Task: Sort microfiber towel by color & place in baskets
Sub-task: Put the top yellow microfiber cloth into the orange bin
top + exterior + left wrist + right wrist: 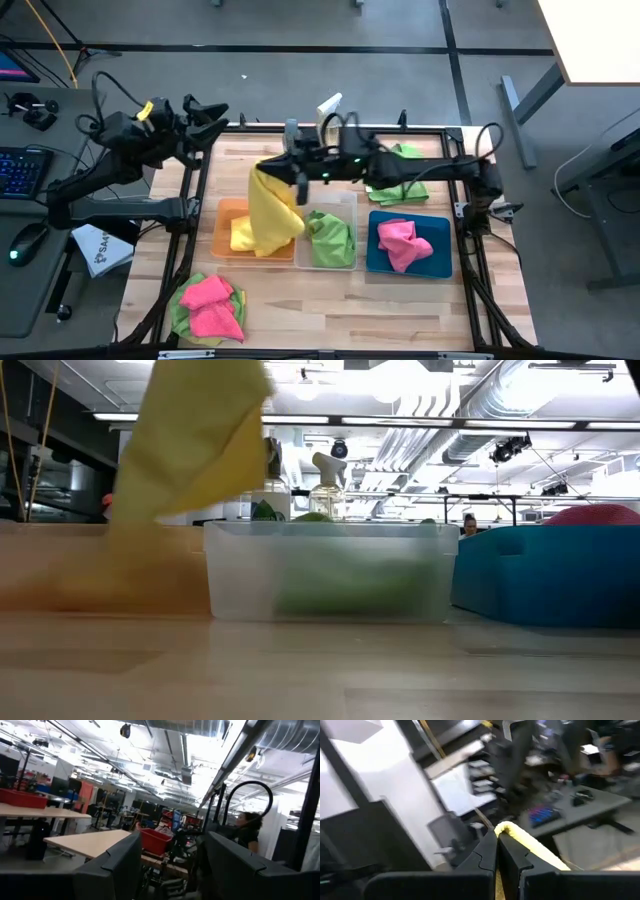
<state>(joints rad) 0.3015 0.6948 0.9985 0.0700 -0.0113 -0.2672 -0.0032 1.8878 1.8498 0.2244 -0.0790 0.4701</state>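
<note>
My right gripper (285,172) reaches across from the table's right, shut on a yellow microfiber towel (270,208) that hangs over the orange basket (224,212). In the low view the yellow towel (195,450) hangs at the left, beside the clear basket (330,570). Yellow cloth (243,237) lies in the orange basket. A green towel (332,240) lies in the clear basket (348,200). A pink towel (403,243) lies in the blue basket (440,262). My left gripper (215,118) is open and pulled back at the table's far left corner, with nothing between its fingers (125,870). My right gripper pinches the yellow towel at a rounded fold on its upper end (512,831) between its two shut fingers (487,855). The fingers come about level from the table's right. The towel hangs slack below them, its lower part (262,240) down at the orange basket.
A heap of green towels (400,182) lies at the far right, under my right arm. A heap of pink and green towels (210,305) lies at the near left. Spray bottles (328,105) stand at the far edge. Bare wood runs along the near edge.
</note>
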